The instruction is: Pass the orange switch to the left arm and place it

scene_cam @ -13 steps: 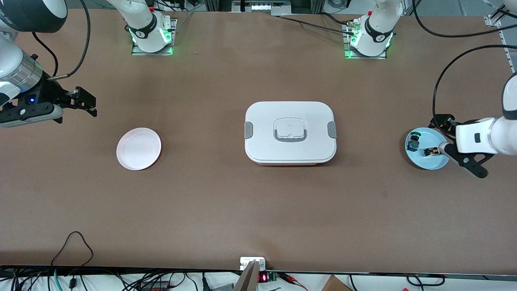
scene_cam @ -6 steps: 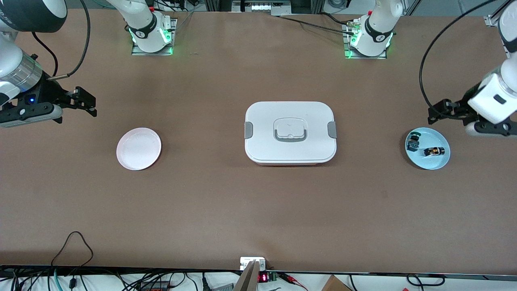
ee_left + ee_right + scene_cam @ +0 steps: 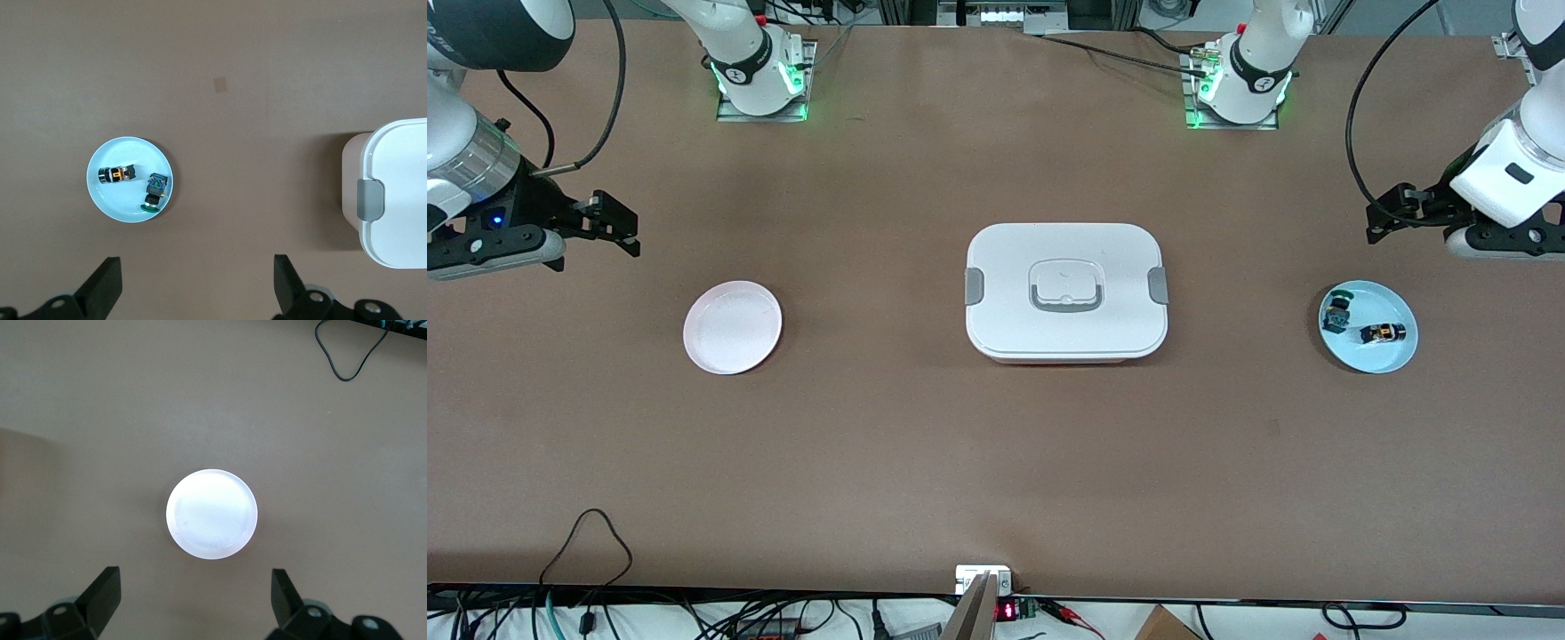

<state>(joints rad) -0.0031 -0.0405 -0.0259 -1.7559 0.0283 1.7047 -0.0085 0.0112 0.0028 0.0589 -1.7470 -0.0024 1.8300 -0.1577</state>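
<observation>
- A brown table [image 3: 925,444] fills the front view, with loose black cables [image 3: 587,542] and small electronics along its edge nearest the front camera, and the two arm bases, lit green, at the top.
- The box [image 3: 1065,292], white with grey side clips and its lid on, sits at mid-table; a thin reddish edge shows at its base.
- A pale blue plate [image 3: 1368,339] lies toward the left arm's end of the table, well apart from the box. On it rest two small parts that do not touch: the orange switch [image 3: 1383,333] and a black part with green and blue [image 3: 1336,312].
- The orange switch lies on its side, long axis roughly along the table's length; which end is its head is hard to make out.
- A white plate [image 3: 732,326] lies toward the right arm's end, nothing on it.
- The left gripper [image 3: 1392,216] hangs above the table just beside the blue plate, its fingers [image 3: 288,283] spread wide and holding nothing.
- The right arm waits, the right gripper [image 3: 609,224] over the table near the white plate, fingers [image 3: 285,593] likewise released.
</observation>
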